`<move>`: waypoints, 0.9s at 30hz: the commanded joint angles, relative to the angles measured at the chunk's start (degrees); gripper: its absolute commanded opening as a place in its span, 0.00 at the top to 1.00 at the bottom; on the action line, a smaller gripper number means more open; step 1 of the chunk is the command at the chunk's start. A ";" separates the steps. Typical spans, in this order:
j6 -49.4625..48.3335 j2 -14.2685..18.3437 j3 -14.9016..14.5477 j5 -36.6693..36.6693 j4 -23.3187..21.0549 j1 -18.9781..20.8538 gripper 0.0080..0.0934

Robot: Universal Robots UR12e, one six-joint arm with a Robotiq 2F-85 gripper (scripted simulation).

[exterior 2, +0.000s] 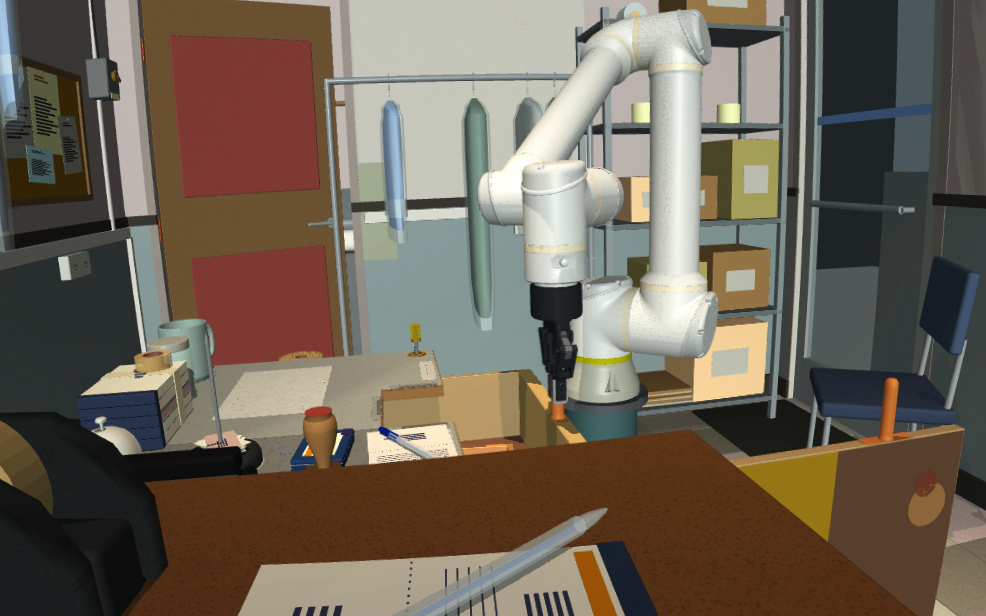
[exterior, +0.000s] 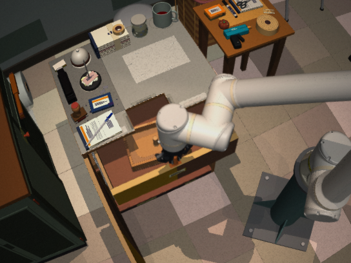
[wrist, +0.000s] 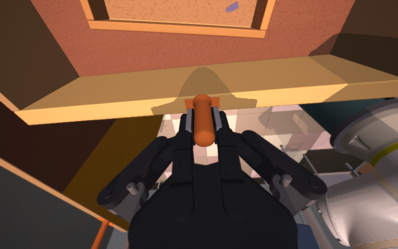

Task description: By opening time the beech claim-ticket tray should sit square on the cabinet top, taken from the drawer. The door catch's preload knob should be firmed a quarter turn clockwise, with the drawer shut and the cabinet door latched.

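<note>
The beech tray (exterior: pixel 145 148) lies inside the open drawer (exterior: pixel 161 154), partly hidden under my arm, and only its near part (wrist: pixel 176 28) shows in the wrist camera. The drawer stands pulled well out of the cabinet. Its orange handle peg (wrist: pixel 202 120) on the drawer's front panel is clamped in my gripper (wrist: pixel 202 120), which hangs straight down over the front edge (exterior 2: pixel 558 396). The cabinet door (exterior 2: pixel 857 501) stands swung open at the right, with an orange peg (exterior 2: pixel 889 408) on its top edge. A pale mat (exterior: pixel 156 58) marks the cabinet top.
A mug (exterior: pixel 163 14), a jar (exterior: pixel 139 24), a box with a tape roll (exterior: pixel 109 38), a bell (exterior: pixel 80 57), a stamp (exterior: pixel 77 111) and a notepad with pen (exterior: pixel 98 129) crowd the cabinet top's left and far sides. A small table (exterior: pixel 242 22) stands behind.
</note>
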 commanded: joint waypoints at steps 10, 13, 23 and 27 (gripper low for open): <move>4.62 -2.29 2.07 0.02 0.16 4.64 1.00; 6.09 -2.87 2.60 0.02 0.21 6.11 1.00; 10.95 -4.38 3.94 0.02 0.38 10.97 1.00; 12.77 -4.80 4.30 0.02 0.44 12.79 1.00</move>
